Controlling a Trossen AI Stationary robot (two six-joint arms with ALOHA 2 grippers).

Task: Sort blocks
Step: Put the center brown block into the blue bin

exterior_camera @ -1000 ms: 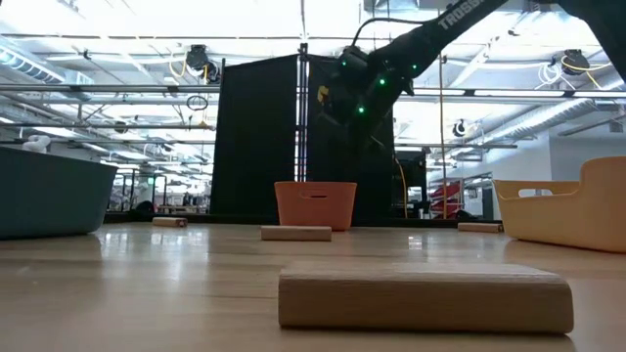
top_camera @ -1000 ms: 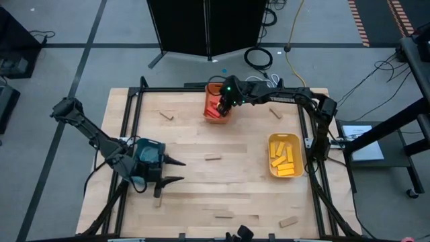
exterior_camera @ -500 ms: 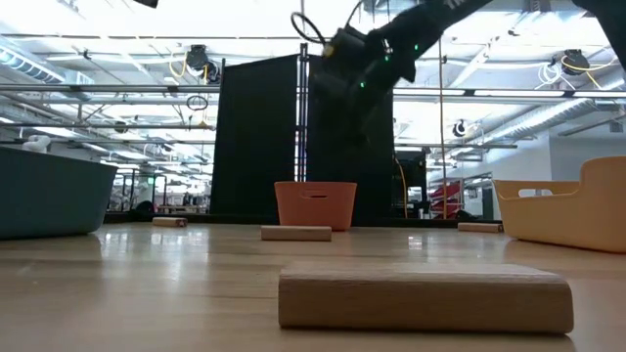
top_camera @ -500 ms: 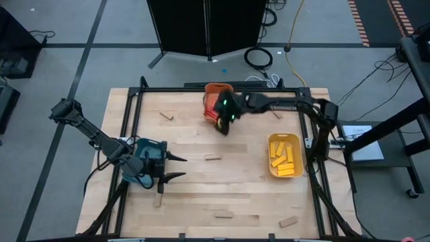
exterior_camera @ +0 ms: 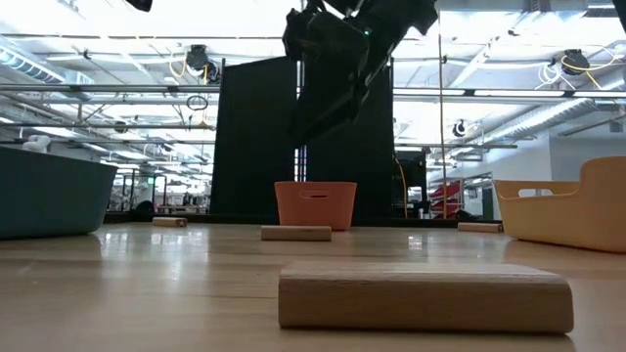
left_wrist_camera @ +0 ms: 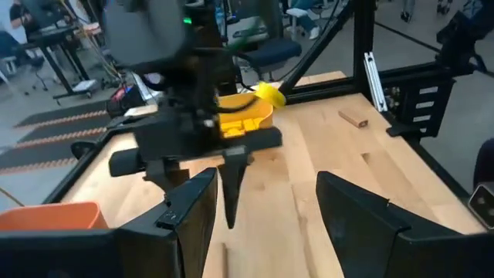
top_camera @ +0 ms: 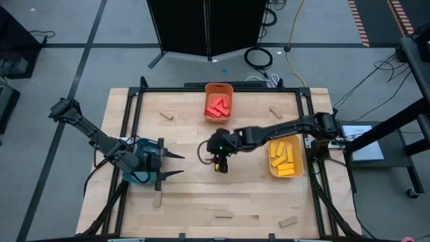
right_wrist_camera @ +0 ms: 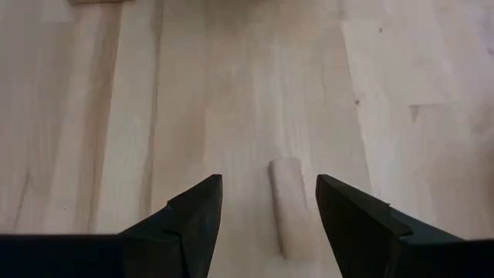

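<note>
Right wrist view looks straight down between the right gripper's (right_wrist_camera: 266,212) two dark fingers, spread apart with nothing between them, and a tan block (right_wrist_camera: 287,205) lies on the tabletop (right_wrist_camera: 231,93) in the gap just ahead. The spread seems meant to straddle that bar before a descent, so I judge the step in hand to be lining up for a pick.

Seen from the high view, this gripper (top_camera: 219,165) sits at the centre of the frame, its arm reaching in from the right edge, and it hides the block beneath it. Below and left of centre the left gripper (top_camera: 176,165) waits, jaws likewise open and empty, pointing toward the middle.

Further out, the orange bin (top_camera: 219,87) at upper centre holds red blocks (top_camera: 217,107), and the yellow bin (top_camera: 285,173) at right holds yellow blocks (top_camera: 283,153), so colours go to matching bins. Loose tan blocks lie scattered: one at upper left (top_camera: 166,115), one at upper right (top_camera: 275,113), one near the bottom middle (top_camera: 224,215) and one at lower right (top_camera: 288,221). A teal bin (exterior_camera: 49,200) shows at the low view's left edge, presumably for the tan bars.
</note>
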